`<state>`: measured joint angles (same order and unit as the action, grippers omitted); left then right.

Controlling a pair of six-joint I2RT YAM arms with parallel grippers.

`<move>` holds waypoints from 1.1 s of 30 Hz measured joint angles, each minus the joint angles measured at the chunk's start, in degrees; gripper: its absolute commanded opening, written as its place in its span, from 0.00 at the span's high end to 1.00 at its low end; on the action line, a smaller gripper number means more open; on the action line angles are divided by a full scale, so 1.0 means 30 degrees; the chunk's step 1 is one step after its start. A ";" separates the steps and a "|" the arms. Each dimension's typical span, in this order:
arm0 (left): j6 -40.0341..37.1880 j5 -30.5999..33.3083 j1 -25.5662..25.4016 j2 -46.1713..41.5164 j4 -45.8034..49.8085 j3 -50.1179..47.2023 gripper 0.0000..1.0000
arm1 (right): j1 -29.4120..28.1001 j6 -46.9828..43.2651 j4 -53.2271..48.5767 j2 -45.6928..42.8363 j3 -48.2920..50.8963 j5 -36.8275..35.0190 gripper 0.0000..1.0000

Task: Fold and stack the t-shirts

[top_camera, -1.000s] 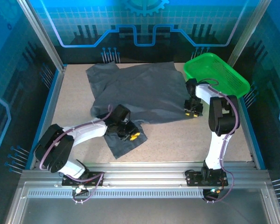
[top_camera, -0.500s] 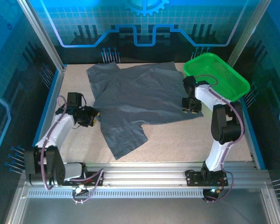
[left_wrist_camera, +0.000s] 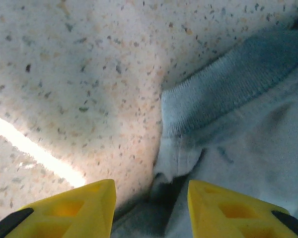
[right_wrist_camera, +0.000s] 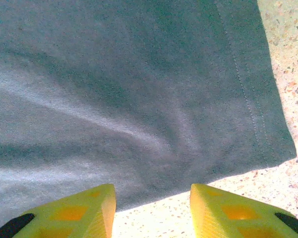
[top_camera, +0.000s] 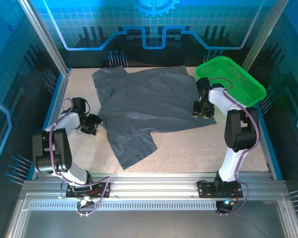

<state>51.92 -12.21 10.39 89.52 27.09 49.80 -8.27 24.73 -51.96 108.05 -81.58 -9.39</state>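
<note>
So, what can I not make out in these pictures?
Top view: anything under the t-shirt; its cloth covers it.
Left wrist view: t-shirt beyond the collar, cut by the right edge.
Right wrist view: t-shirt past the top and left edges.
Top view: gap of the left hand, too small.

Stuff you can't make out: from the top cam, the t-shirt (top_camera: 149,106) doubles over near its lower flap, so no telling how many layers are there. The right gripper (top_camera: 202,114) covers the hem at the t-shirt's right edge. The left gripper (top_camera: 94,126), by its left edge, is too tiny to tell if it touches cloth. The green basket (top_camera: 236,79) off the t-shirt's far right corner has its near rim partly behind the right arm. On the left wrist cam, the ribbed band (left_wrist_camera: 223,84) runs off the right side and the fingers (left_wrist_camera: 74,208) are chopped at the bottom. On the right wrist cam, the cloth is cut off top and left.
</note>
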 measured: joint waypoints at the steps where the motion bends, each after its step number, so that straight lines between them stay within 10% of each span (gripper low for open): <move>1: 0.0000 0.0000 0.0000 0.0189 -0.0168 0.0015 0.58 | 0.0036 0.0000 -0.0066 0.0160 -0.0066 0.0000 0.56; 15: -0.0852 0.0233 0.0007 0.2382 -0.2062 0.1020 1.00 | 0.0066 0.0007 -0.0707 0.1056 -0.0729 -0.0226 0.57; 30: -0.4175 0.1144 0.3177 0.0714 -0.1421 0.1945 1.00 | -0.0838 0.0007 -0.2200 0.2521 -0.1239 -0.1392 0.58; 33: -0.4211 0.0240 0.3264 0.0736 -0.1581 0.2033 0.74 | -0.1035 0.0007 -0.2186 0.2514 -0.1239 -0.1515 0.58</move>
<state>39.29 -11.49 20.18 91.72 22.35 55.90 -11.38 24.75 -58.52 115.59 -85.30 -13.93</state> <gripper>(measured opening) 0.150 0.421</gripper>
